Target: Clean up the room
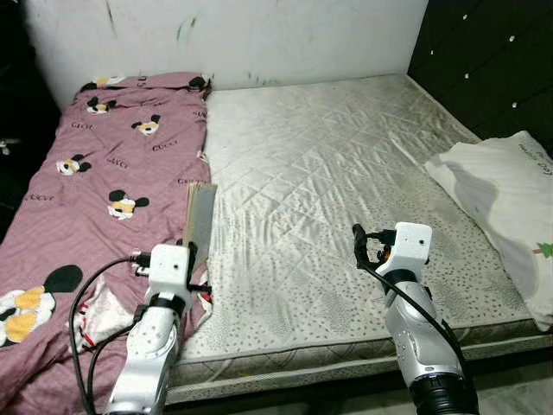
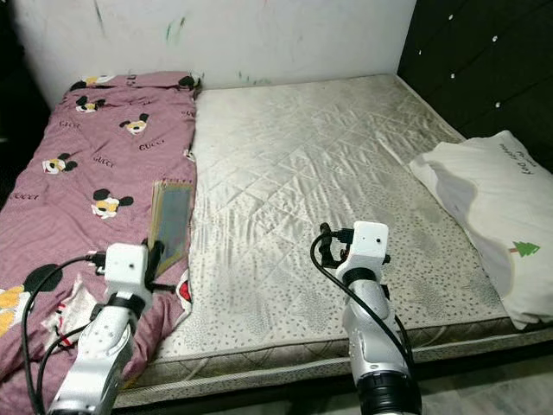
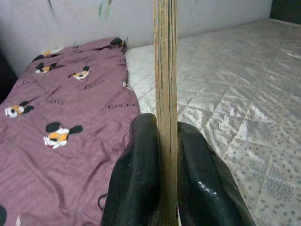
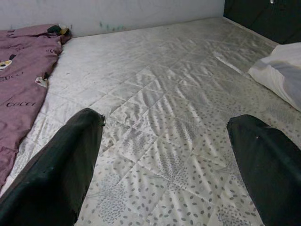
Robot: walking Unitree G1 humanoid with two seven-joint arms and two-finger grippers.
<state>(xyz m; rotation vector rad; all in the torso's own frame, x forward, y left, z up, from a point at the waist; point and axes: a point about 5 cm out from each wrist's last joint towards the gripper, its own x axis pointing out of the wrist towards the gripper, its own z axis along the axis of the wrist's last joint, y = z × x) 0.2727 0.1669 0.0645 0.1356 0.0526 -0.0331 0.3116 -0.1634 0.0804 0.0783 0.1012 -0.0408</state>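
Closest to me on the left, my left gripper (image 3: 164, 165) is clamped on a thin flat book (image 1: 200, 225), both black fingers (image 3: 136, 169) pressed against its faces. From the head view the book stands on edge, its long axis running up and away from the wrist, over the seam where the pink blanket (image 1: 86, 173) meets the bare mattress (image 1: 346, 173). So the thing is already in hand on that side; I judge the next move turns on where to carry it, not on reaching. Further right, my right gripper (image 4: 164, 165) hovers high over the mattress with fingers spread wide, holding nothing. Far right, a white pillow (image 1: 510, 199) lies at the bed's edge, well apart from both arms.
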